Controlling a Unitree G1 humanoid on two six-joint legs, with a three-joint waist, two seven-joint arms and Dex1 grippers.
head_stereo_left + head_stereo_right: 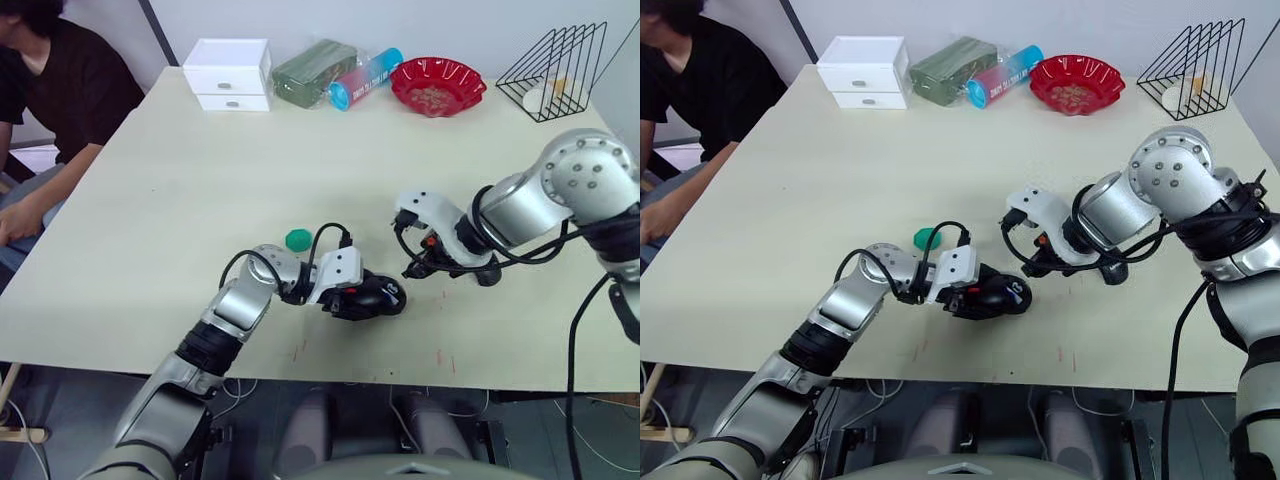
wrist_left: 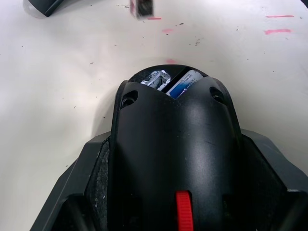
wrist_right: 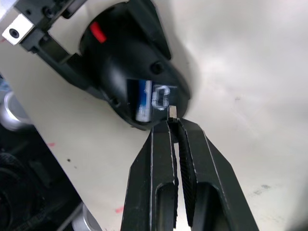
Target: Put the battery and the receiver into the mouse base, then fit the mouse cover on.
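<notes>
At the counter's (image 1: 180,200) left edge a person (image 1: 50,90) in a black shirt sits. A little green cap (image 1: 298,239) lies on the counter's middle, just behind the left arm. The left tool (image 1: 345,292) is clamped on the mouse base (image 1: 375,293), which sits near the counter's front edge; in the left wrist view its fingers (image 2: 86,192) flank the black body on both sides, red scroll wheel nearest the wrist. In the open compartment at the base's far end the battery (image 3: 143,100) lies seated, its blue end showing, beside a silvery metal clip. Just right of the base, the right tool (image 3: 175,126) is closed on the receiver (image 3: 172,113), a tiny grey piece nipped at its fingertips; the piece hangs in the air a little way off the base, clear of the compartment. Along the back edge stand a white drawer box (image 1: 228,72), a red bowl (image 1: 437,84) and a black wire rack (image 1: 556,70).
</notes>
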